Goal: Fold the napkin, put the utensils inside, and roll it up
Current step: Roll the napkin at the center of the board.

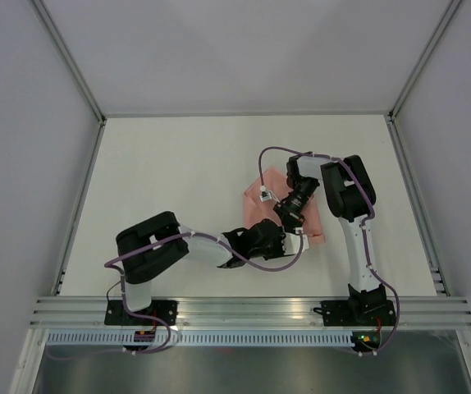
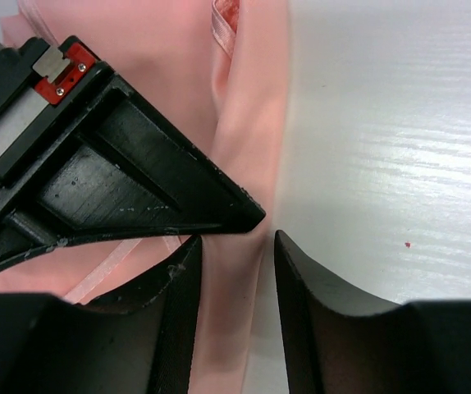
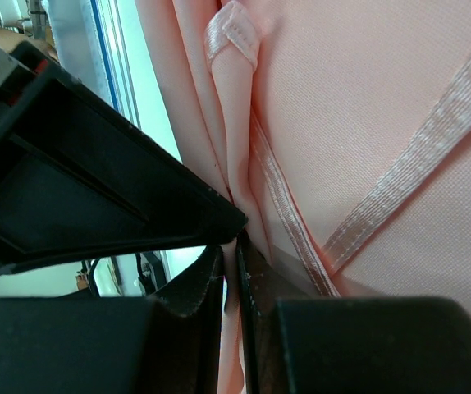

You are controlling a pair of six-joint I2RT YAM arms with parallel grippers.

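The pale pink napkin (image 1: 270, 183) lies bunched on the white table right of centre, mostly covered by both grippers. My right gripper (image 1: 291, 220) comes down on it from behind. In the right wrist view its jaws (image 3: 237, 246) are shut on a thin upright fold of the napkin (image 3: 367, 98), whose stitched hem bands show. My left gripper (image 1: 287, 243) reaches in from the left. In the left wrist view it (image 2: 235, 240) is open and straddles a long rolled fold of the napkin (image 2: 248, 131), with the right finger clear of it. The utensils are out of view.
The white table (image 1: 178, 180) has grey walls at the left, back and right. A metal rail (image 1: 244, 310) runs along the near edge by the arm bases. The two grippers nearly touch, and the right gripper's black finger (image 2: 137, 180) fills the upper left of the left wrist view.
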